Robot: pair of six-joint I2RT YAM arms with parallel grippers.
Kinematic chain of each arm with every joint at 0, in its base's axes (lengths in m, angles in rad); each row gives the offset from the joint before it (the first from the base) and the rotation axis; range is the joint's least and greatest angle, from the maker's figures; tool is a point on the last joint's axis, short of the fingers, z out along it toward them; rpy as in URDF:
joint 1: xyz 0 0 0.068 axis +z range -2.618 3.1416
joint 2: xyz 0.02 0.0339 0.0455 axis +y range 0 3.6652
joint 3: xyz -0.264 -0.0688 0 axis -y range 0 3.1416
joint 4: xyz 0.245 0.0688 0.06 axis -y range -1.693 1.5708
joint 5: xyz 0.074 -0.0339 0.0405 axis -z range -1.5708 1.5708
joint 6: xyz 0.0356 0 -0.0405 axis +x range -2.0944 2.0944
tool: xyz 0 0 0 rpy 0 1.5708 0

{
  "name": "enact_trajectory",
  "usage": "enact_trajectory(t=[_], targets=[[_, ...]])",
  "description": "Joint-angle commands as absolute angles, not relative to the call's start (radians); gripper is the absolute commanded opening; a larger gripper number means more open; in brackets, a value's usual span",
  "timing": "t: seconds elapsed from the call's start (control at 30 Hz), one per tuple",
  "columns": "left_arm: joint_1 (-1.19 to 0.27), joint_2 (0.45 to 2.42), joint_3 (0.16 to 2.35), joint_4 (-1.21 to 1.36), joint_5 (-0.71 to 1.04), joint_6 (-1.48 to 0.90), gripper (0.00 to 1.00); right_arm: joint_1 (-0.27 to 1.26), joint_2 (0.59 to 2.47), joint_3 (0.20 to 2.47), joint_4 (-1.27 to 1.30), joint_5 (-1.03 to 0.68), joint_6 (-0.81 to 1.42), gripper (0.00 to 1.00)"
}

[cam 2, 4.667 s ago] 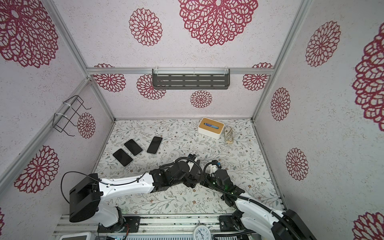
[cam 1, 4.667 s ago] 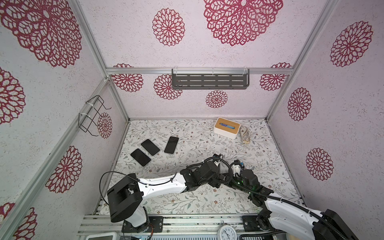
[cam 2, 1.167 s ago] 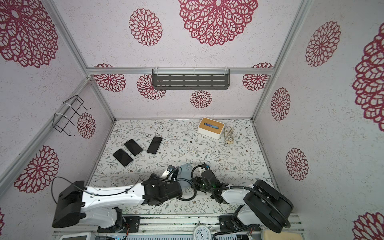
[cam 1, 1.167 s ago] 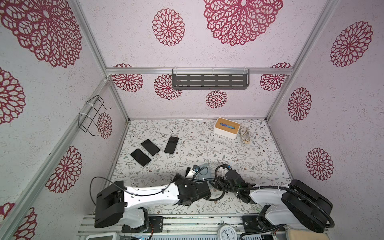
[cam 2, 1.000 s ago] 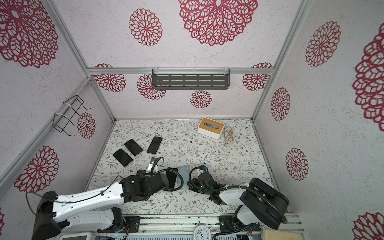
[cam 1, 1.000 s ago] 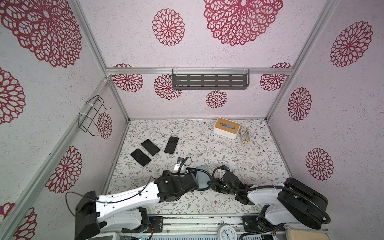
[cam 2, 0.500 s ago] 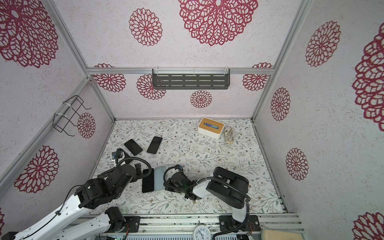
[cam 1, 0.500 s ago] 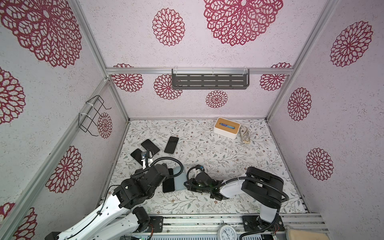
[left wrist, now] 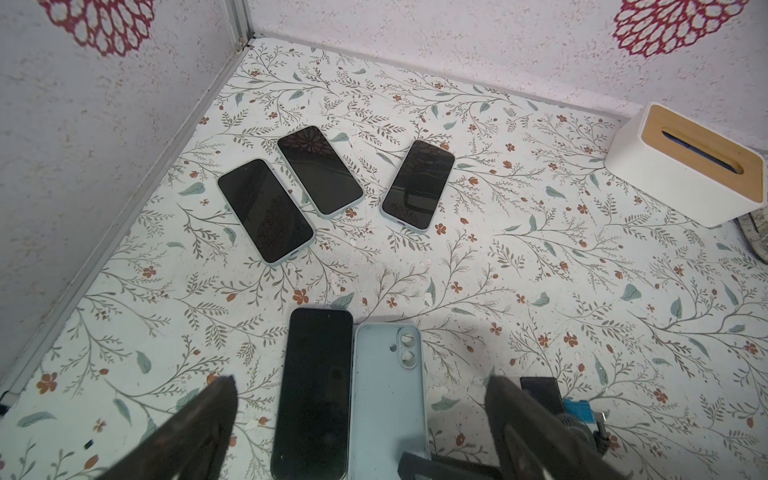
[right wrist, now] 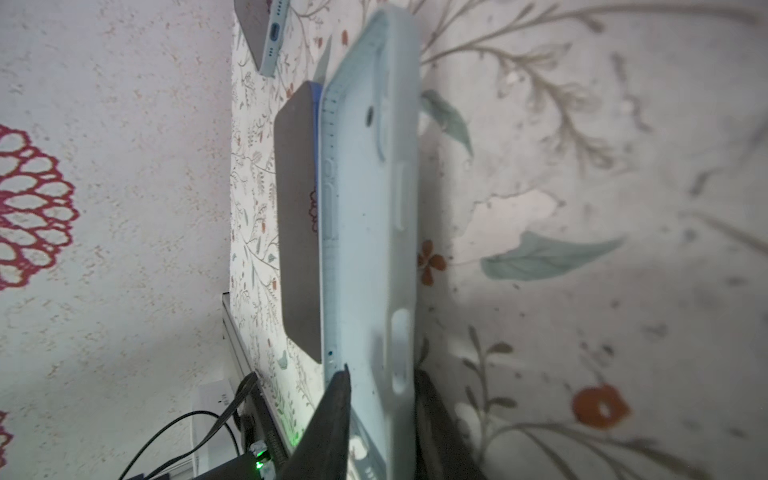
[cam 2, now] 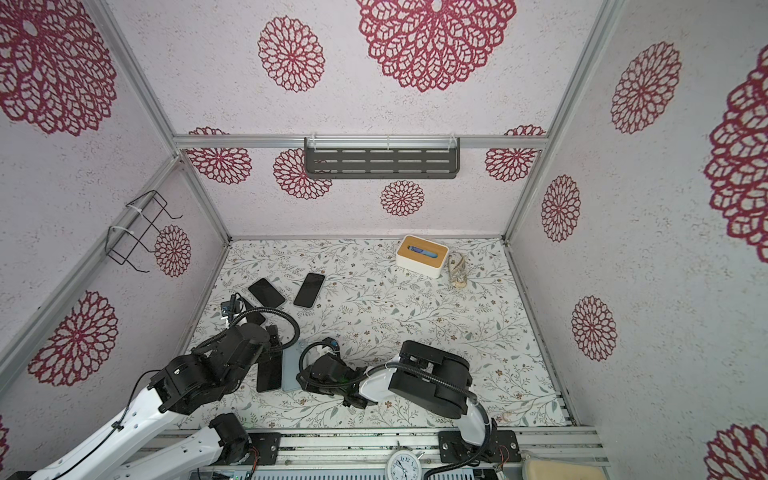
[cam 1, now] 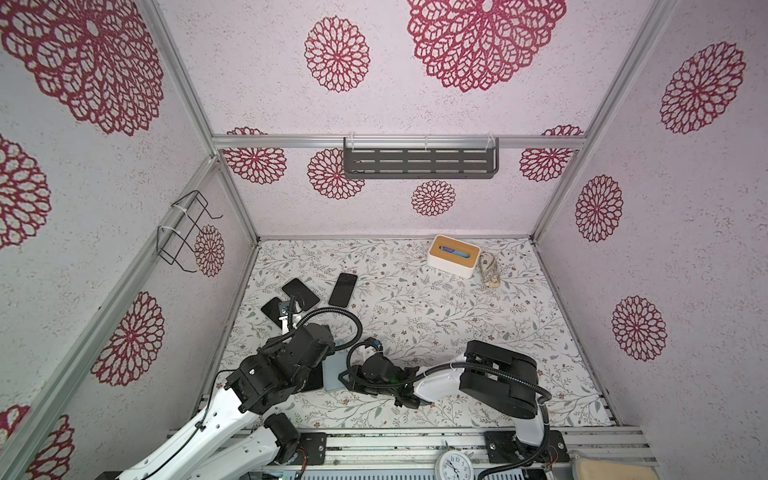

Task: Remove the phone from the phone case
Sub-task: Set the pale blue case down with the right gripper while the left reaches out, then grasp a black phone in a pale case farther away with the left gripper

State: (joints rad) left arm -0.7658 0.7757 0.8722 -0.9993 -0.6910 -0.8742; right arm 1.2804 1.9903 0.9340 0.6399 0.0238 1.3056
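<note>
The black phone (left wrist: 311, 395) lies screen up on the table, out of its case. Close against its side lies the empty light-blue phone case (left wrist: 388, 395), open side up. In both top views they sit at the front left, phone (cam 2: 269, 374) and case (cam 2: 292, 368). My left gripper (left wrist: 361, 382) hangs above the pair, open and holding nothing. My right gripper (right wrist: 382, 372) lies low at the table. Its fingers rest against both faces of the case's near end (right wrist: 370, 249).
Three more cased phones (left wrist: 265, 210) (left wrist: 319, 170) (left wrist: 417, 185) lie at the back left near the wall. A white tissue box with a wooden lid (cam 1: 454, 255) and a small rope bundle (cam 1: 489, 270) stand at the back right. The left wall (cam 1: 166, 332) is close beside my left arm.
Both arms swung from the front middle to the front left. The phone and the case came to lie side by side on the table. The left gripper drew back above them.
</note>
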Motion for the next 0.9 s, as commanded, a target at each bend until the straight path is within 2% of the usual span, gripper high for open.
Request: enact_trajectory(t=[0.0,0.13,0.2,0.23,0.27,0.37,0.53,0.7,0.87], targets=[[-0.727,0.799,0.902,-0.973,-0.661,-0.845,0.97,1.290,1.929,0.900,0.591,0.042,1.302,0.62],[-0.606,0.859,0.900,-0.895,-0.516,-0.787,0.97,1.283,1.823,0.831,0.508,0.094,1.230,0.83],[-0.517,0.900,0.896,-0.839,-0.408,-0.749,0.97,1.266,1.777,0.786,0.494,0.097,1.203,0.86],[-0.465,0.934,0.899,-0.812,-0.352,-0.730,0.97,1.253,1.738,0.751,0.492,0.095,1.180,0.95],[-0.422,0.971,0.905,-0.788,-0.309,-0.713,0.97,1.242,1.702,0.726,0.472,0.100,1.156,0.99],[-0.368,1.123,0.956,-0.734,-0.245,-0.636,0.97,1.218,1.579,0.690,0.349,0.137,1.040,0.99],[-0.360,1.468,1.156,-0.733,-0.305,-0.505,0.97,1.191,1.369,0.708,0.085,0.224,0.829,0.99],[-0.321,1.786,1.410,-0.785,-0.305,-0.415,0.97,1.158,1.231,0.707,-0.032,0.197,0.726,0.99],[-0.313,1.932,1.553,-0.821,-0.274,-0.358,0.97,1.144,1.158,0.667,-0.044,0.193,0.708,0.99]])
